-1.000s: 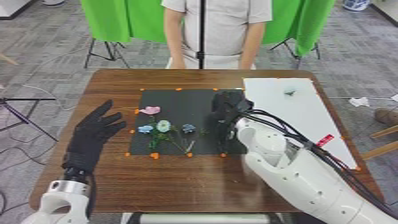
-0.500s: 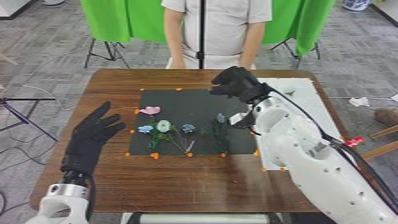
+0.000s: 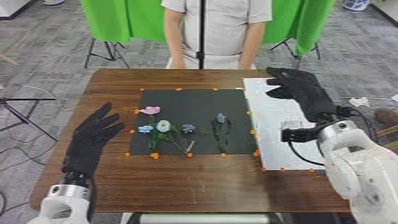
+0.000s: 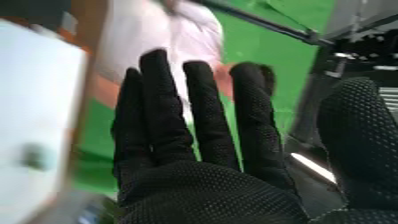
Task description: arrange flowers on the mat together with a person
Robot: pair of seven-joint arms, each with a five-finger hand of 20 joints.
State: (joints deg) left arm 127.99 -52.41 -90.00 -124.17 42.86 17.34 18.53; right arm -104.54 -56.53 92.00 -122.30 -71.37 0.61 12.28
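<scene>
Right side of my rig wide open, left side partly open.
My left robot hand partly spread beside the worktop's left edge; flowers lie mid-worktop on the black mat; my right robot hand, fingers straight, toward the far right corner.

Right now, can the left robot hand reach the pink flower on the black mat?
Probably yes: the open left robot hand is beside the mat, and nothing seems to block the pink flower.
</scene>
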